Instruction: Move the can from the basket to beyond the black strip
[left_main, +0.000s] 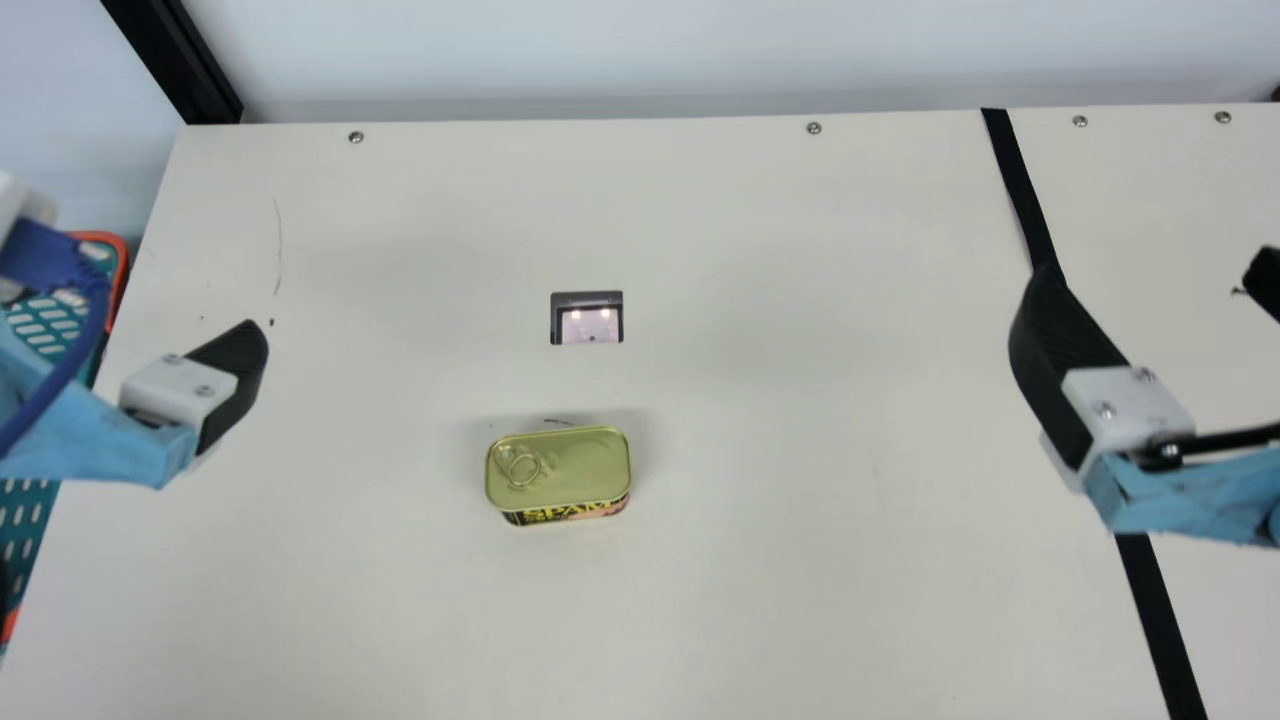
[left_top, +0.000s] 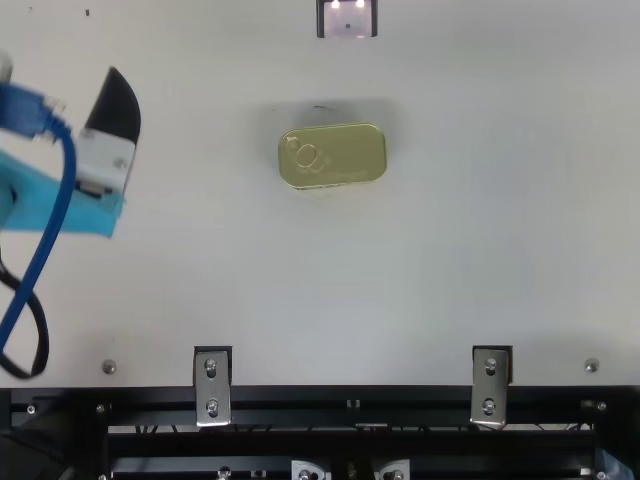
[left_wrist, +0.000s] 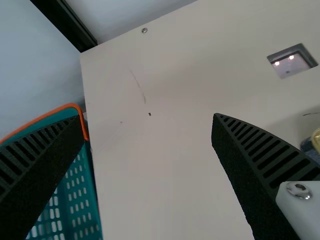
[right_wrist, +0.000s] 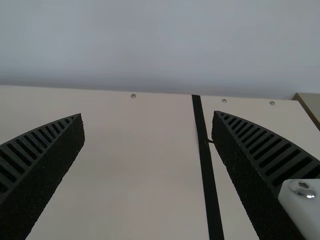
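1. Pictured before you, the can (left_main: 560, 470) lies flat on the desk (left_main: 760, 500), its gold, ring-pull lid facing up, between the basket (left_main: 22, 530) and the black strip (left_main: 1160, 620).
2. At your left, the left tool (left_main: 232, 375) hangs well apart from the can, its two ribbed fingers spread with a gap between them, as your left wrist view shows.
3. At your right, the right tool (left_main: 1152, 275) also holds its fingers apart, hiding part of the black strip from you in the main view.
4. The teal basket, rimmed in orange, sits beside the desk's left edge, partly behind the left arm in your main view.
5. Just beyond the can, you see a small, dark-framed panel (left_main: 587, 318) with two bright spots; a blue cable (left_top: 62, 200) curves beside the left tool.
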